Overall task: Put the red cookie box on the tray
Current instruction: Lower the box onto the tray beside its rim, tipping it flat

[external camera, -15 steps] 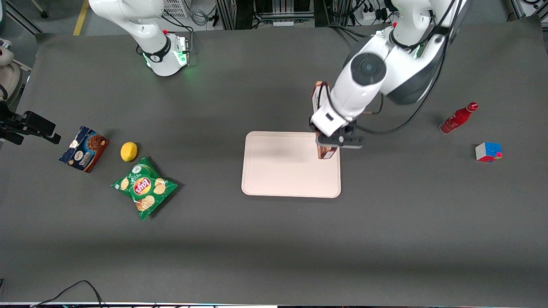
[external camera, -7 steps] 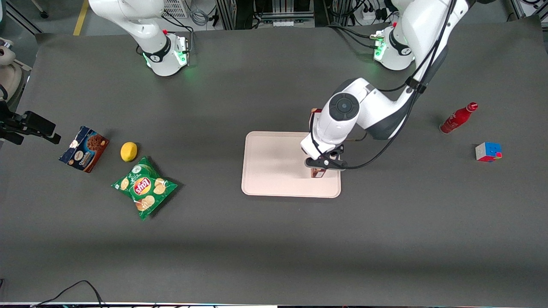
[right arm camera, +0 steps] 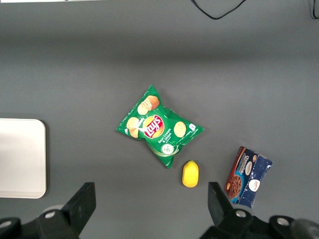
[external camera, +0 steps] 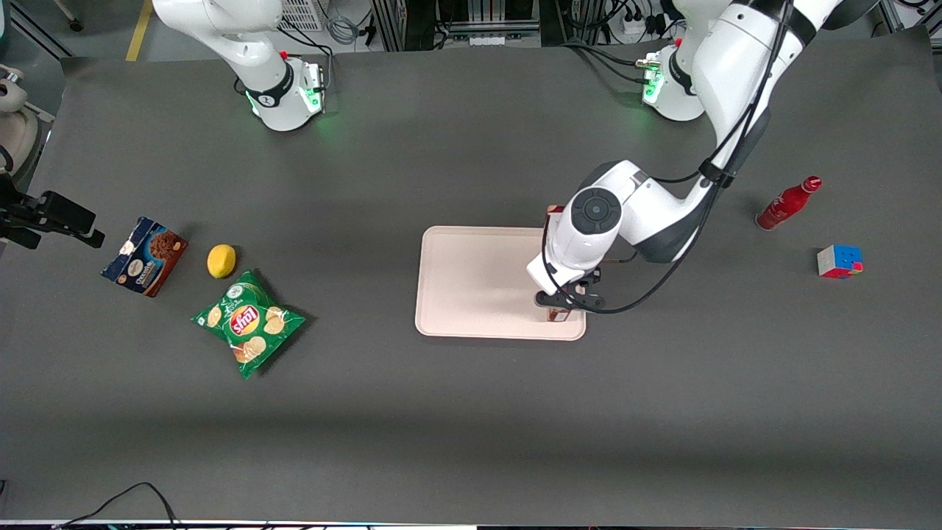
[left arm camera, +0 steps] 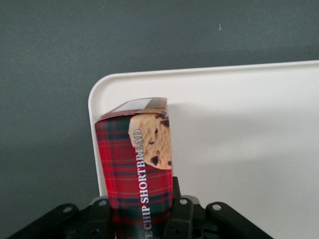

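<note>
The red cookie box [left arm camera: 133, 164], a long plaid carton with cookie pictures, is roughly level, with my left gripper [left arm camera: 142, 219] shut on its sides. Its near end is at the corner of the pale pink tray [left arm camera: 239, 139]; contact with the tray does not show. In the front view the gripper [external camera: 565, 302] hangs low over the tray [external camera: 478, 283], at the corner nearest the camera toward the working arm's end. Only a small bit of the red cookie box [external camera: 558, 315] shows below the wrist; the arm hides most of it.
Toward the parked arm's end lie a dark-blue-and-brown cookie box [external camera: 143, 256], a lemon [external camera: 221, 260] and a green chips bag [external camera: 248, 322]. Toward the working arm's end are a small red bottle [external camera: 787, 202] and a colour cube [external camera: 839, 261].
The gripper has come down and moved nearer the front camera along the tray's edge, carrying the box from high above the tray to its near corner.
</note>
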Action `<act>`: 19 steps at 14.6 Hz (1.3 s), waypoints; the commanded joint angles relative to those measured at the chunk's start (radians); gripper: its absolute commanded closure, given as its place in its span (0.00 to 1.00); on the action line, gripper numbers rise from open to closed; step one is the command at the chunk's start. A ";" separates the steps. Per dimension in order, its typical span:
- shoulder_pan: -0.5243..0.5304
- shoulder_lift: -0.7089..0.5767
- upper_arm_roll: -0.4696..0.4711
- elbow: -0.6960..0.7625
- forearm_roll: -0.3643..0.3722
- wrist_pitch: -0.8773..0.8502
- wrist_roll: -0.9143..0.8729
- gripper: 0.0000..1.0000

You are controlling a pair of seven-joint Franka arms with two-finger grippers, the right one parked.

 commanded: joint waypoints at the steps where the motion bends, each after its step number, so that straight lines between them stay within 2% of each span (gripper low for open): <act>1: -0.005 0.037 0.013 0.063 0.025 -0.007 -0.015 0.95; 11: -0.008 0.102 0.014 0.089 0.056 0.022 -0.028 0.94; 14: -0.008 0.108 0.017 0.089 0.059 0.035 -0.026 0.85; 15: -0.008 0.112 0.025 0.090 0.059 0.036 -0.026 0.78; 16: -0.008 0.114 0.026 0.093 0.061 0.036 -0.026 0.64; 17: -0.010 0.114 0.028 0.095 0.061 0.036 -0.026 0.45; 18: -0.010 0.116 0.028 0.095 0.061 0.036 -0.026 0.20; 19: -0.010 0.117 0.028 0.095 0.061 0.036 -0.026 0.09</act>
